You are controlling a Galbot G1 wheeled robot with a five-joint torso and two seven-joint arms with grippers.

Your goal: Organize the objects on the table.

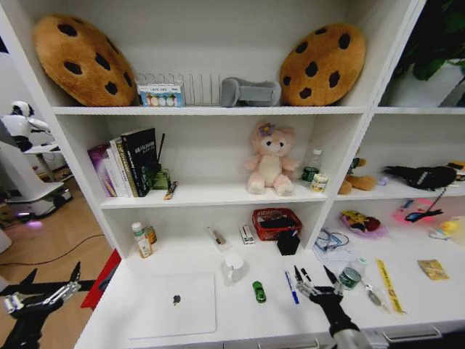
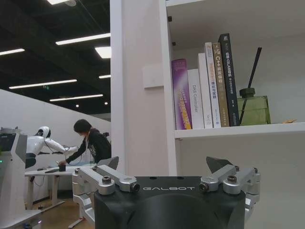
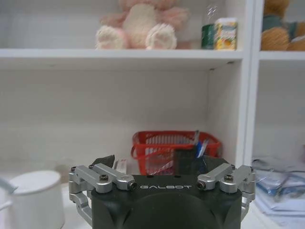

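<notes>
Hovering low at the lower right of the head view, the right gripper point(image 1: 314, 282) spreads its jaws wide over the white table point(image 1: 240, 320), holding nothing, just beside the blue pen point(image 1: 291, 286) and black pen point(image 1: 306, 275). Left of them sits the green toy car point(image 1: 259, 291), then the closed silver laptop point(image 1: 174, 305) toward lower centre-left. The left gripper point(image 1: 52, 282) hangs at the lower left, off the table's edge, jaws apart and empty.
</notes>
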